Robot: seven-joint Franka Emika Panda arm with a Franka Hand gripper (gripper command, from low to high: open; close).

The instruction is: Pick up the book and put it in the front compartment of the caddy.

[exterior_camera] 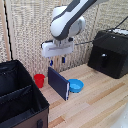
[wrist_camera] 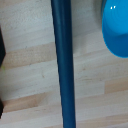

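The caddy (exterior_camera: 20,97) is sitting nearest the camera in the exterior view, at that view's lower left, its black fabric walls and an inner divider showing, with the compartments open to the top. Just beyond its far corner, a small red cup (exterior_camera: 39,80) is standing upright on the desk (exterior_camera: 95,105).

Beside the cup, toward the exterior view's right, the book (exterior_camera: 58,83) is standing on edge on the light wooden desk, its dark navy cover facing the camera at a slant. Its bottom edge is touching the wood. A blue bowl (exterior_camera: 75,86) is lying just beside the book on the exterior view's right, partly hidden behind the book's lower corner. In the wrist view the book is appearing edge-on as a narrow dark band running across the wood grain, with the bowl's rounded blue rim off to one side.

Above the book, the pincer (exterior_camera: 57,61) is pointing downward, its two dark fingertips hanging clear of the book's top edge with a gap between them, so it is standing open and gripping nothing. The white arm is rising behind it.

Farthest back, at the exterior view's right, a black hard-shelled box (exterior_camera: 108,51) is resting on the desk against a woven wall panel.
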